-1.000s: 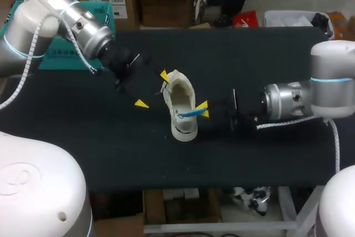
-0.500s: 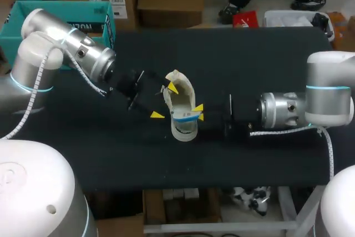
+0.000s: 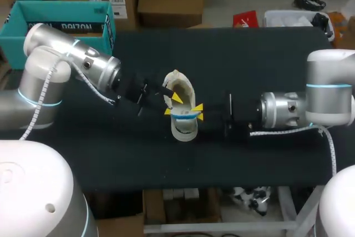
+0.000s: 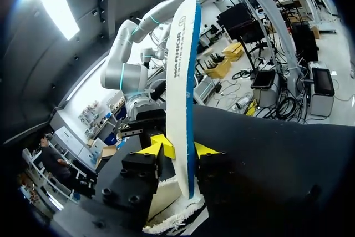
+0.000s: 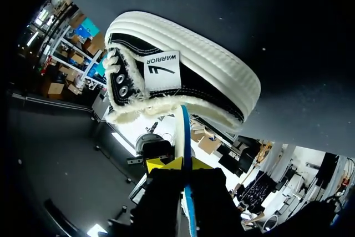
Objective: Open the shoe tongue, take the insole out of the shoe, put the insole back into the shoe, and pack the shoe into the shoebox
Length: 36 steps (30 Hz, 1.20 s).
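A white-soled canvas shoe point(image 3: 181, 129) lies mid-table, also under my right gripper point(image 5: 183, 81) and below my left fingers point(image 4: 172, 221). A white insole with a blue edge point(image 3: 186, 115) sticks out of its opening. My right gripper point(image 3: 197, 112) comes in from the right and is shut on the insole point(image 5: 184, 131), which runs between its fingers point(image 5: 183, 166). My left gripper point(image 3: 171, 105) comes in from the left. Its yellow tips are closing on the upright insole point(image 4: 182, 81) from both sides point(image 4: 183, 148). The teal shoebox point(image 3: 61, 6) stands open at the back left.
The black table point(image 3: 249, 59) stretches bare behind and in front of the shoe. My right arm's wrist point(image 3: 283, 110) hangs low over the table's right half. My left arm's wrist point(image 3: 94, 70) lies between the shoebox and the shoe.
My left gripper has moved right to the shoe and its fingers have narrowed from wide open around the insole. The right gripper has kept its hold, almost still.
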Tool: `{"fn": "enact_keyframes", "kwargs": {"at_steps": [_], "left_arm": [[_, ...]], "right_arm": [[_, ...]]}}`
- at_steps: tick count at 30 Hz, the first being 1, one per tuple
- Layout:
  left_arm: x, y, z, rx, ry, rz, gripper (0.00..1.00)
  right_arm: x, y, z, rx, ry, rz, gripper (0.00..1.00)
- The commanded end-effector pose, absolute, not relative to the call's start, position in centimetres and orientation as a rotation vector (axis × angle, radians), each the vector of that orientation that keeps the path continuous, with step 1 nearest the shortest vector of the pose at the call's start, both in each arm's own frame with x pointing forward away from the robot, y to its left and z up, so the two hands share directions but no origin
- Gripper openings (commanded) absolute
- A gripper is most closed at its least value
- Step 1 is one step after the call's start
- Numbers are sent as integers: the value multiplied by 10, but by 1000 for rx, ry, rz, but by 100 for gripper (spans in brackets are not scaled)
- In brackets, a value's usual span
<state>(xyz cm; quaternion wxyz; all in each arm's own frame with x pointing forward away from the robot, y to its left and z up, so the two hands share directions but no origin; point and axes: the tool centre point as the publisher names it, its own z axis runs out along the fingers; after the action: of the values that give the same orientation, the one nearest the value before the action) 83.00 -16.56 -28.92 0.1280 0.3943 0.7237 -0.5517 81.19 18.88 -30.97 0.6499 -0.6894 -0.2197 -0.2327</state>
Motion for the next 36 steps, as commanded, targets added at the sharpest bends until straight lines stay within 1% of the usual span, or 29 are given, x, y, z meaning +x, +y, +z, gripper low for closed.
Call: {"fn": "enact_keyframes", "kwargs": {"at_steps": [1,2,9,10,11,12,25,26,27,28,29,30,31,32,33,34,36], "left_arm": [[830,-168,-291,1135,2101,-1602,7],[830,-168,-291,1136,2102,-1600,0],[831,-168,-292,1173,2110,-1590,0],[832,-168,-293,1190,2110,-1589,0],[832,-168,-294,1200,2107,-1581,0],[833,-168,-294,1206,2109,-1575,0],[849,-159,-304,1289,2106,-1500,0],[850,-159,-305,1293,2104,-1488,0],[851,-159,-306,1300,2107,-1487,0],[852,-159,-308,1307,2105,-1479,0],[853,-158,-309,1309,2104,-1474,0],[854,-158,-310,1312,2105,-1479,0],[855,-157,-311,1311,2106,-1480,0],[855,-157,-312,1310,2101,-1485,0],[855,-157,-312,1311,2098,-1490,0],[856,-156,-312,1310,2098,-1491,0],[856,-157,-314,1311,2097,-1492,0]], "right_arm": [[811,187,-310,-1569,-498,-533,0],[811,186,-310,-1569,-498,-534,0],[812,187,-311,-1566,-506,-532,0],[812,187,-311,-1569,-510,-529,32],[811,188,-311,-1573,-517,-527,67],[811,189,-311,-1578,-521,-524,100],[804,197,-311,-1632,-599,-503,100],[804,197,-313,-1629,-601,-502,92],[803,198,-314,-1633,-604,-500,73],[803,199,-317,-1637,-606,-493,40],[803,200,-318,-1629,-608,-490,24],[804,200,-320,-1628,-607,-489,16],[804,201,-321,-1629,-605,-487,15],[805,201,-322,-1626,-603,-488,11],[806,201,-323,-1624,-602,-488,4],[806,201,-324,-1623,-602,-488,0],[807,202,-324,-1620,-602,-489,0]]}}
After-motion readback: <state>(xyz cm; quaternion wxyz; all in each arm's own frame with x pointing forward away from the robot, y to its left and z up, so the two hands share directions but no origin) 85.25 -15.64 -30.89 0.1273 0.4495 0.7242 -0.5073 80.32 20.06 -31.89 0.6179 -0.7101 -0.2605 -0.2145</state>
